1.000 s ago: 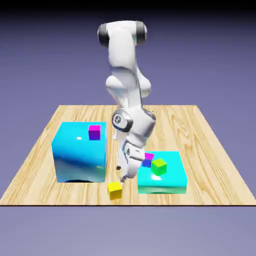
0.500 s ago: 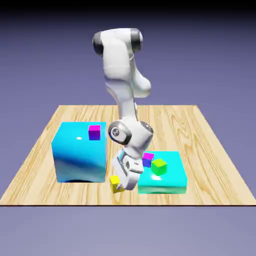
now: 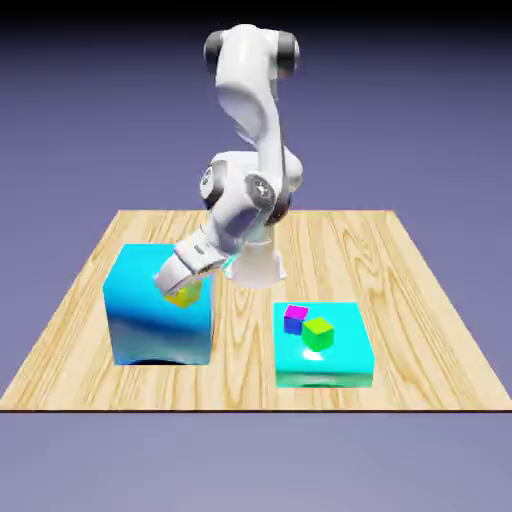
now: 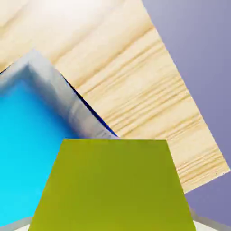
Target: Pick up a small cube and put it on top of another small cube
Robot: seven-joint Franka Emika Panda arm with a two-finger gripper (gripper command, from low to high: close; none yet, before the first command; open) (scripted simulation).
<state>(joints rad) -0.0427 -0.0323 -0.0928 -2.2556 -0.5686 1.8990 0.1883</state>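
At the left of the exterior view, the claw (image 3: 180, 286) grips the yellow cube (image 3: 184, 293), just above the tall blue block (image 3: 158, 325); I can't tell whether they touch.

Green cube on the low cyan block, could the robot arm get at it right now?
Probably not yet: the end effector looks full, with the yellow cube between its fingertips.

You view the table (image 3: 240, 350) from high in front, facing the robot; your hand view looks closely down, sharing the tall block (image 3: 155, 310).
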